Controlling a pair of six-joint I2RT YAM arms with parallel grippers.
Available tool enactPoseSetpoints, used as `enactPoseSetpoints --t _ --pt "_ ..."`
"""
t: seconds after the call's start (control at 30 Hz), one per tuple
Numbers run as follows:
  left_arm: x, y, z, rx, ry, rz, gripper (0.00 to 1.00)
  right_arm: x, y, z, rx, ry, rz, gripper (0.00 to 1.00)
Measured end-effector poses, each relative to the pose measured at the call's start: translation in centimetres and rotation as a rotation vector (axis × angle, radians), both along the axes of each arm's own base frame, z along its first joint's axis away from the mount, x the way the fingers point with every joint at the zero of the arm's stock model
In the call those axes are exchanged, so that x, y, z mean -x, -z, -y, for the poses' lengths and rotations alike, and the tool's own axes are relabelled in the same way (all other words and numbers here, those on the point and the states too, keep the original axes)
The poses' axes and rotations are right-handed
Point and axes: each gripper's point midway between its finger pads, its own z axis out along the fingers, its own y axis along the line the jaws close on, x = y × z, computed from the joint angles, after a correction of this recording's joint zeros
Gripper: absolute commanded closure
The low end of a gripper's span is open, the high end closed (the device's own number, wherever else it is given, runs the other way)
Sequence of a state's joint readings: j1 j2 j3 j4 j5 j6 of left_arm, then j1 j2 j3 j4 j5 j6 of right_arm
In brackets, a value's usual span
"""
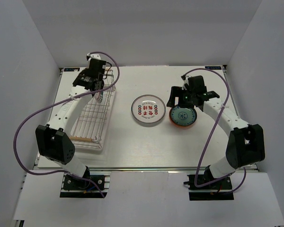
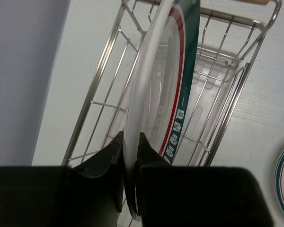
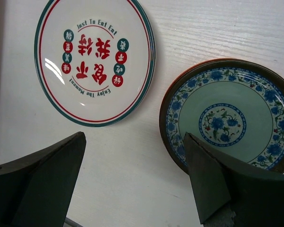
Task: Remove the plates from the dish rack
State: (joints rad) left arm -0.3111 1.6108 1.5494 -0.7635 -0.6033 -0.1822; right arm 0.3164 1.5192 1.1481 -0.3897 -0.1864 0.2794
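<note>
Left gripper (image 2: 131, 142), at the far end of the dish rack (image 2: 95, 90): both fingers are clenched on the rim of the white plate with green-red rim (image 2: 156, 85), one finger against each face; the plate stands on edge inside the rack, leaning slightly, its plane running roughly along the rack's long axis toward the far wooden handle (image 2: 255, 1); in the overhead view it appears to be the only plate in the rack. Judged from this, the coming move turns on a lift straight up out of the wires before any travel to the rack's right, since a sideways pull would likely drag the rim against the wire wall. The left arm is the one over the rack; the right gripper (image 3: 132, 142) hangs well to the rack's right, fingers spread wide and holding nothing, above the table (image 1: 132, 146); below it, also right of the rack, lie flat the white plate with red-green motifs (image 3: 94, 61) and, farther from the rack, the blue-green patterned plate (image 3: 229, 118), stacked on an orange-red plate (image 1: 172, 121) of which only the rim shows.
</note>
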Motion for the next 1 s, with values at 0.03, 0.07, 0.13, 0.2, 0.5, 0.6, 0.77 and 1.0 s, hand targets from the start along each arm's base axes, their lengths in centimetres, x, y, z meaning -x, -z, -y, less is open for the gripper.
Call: enactPoseSetpoints --t 0.03,0.07,0.13,0.2,0.5,0.6,0.77,1.0 --pt "0.0 -0.6 -0.1 -0.002 -0.005 0.014 1.0 0.0 -0.1 0.0 -0.001 0.0 0.002 0.11" --pt "0.0 -1.2 -0.2 -0.004 -0.009 0.028 1.0 0.0 -0.1 0.0 -0.002 0.001 0.004 0.11" --pt "0.0 -2.3 -0.4 -0.005 -0.013 0.056 1.0 0.0 -0.2 0.0 -0.004 0.0 0.004 0.11" --pt "0.1 -3.8 -0.6 -0.003 -0.02 0.09 1.0 0.0 -0.3 0.0 -0.004 -0.001 0.006 0.11" --pt "2.6 -13.1 0.1 0.126 0.061 0.319 1.0 0.5 -3.2 -0.3 -0.047 -0.019 0.077 0.11" --pt "4.5 -16.5 1.9 0.231 0.189 0.425 1.0 0.9 -5.1 -0.7 -0.091 -0.044 0.144 0.11" --pt "6.9 -19.2 7.5 0.413 0.511 0.484 1.0 2.1 -7.7 -1.9 -0.179 -0.118 0.237 0.11" --pt "6.5 -11.4 15.9 0.671 0.841 0.246 1.0 4.9 -10.3 -3.6 -0.315 -0.269 0.376 0.11"
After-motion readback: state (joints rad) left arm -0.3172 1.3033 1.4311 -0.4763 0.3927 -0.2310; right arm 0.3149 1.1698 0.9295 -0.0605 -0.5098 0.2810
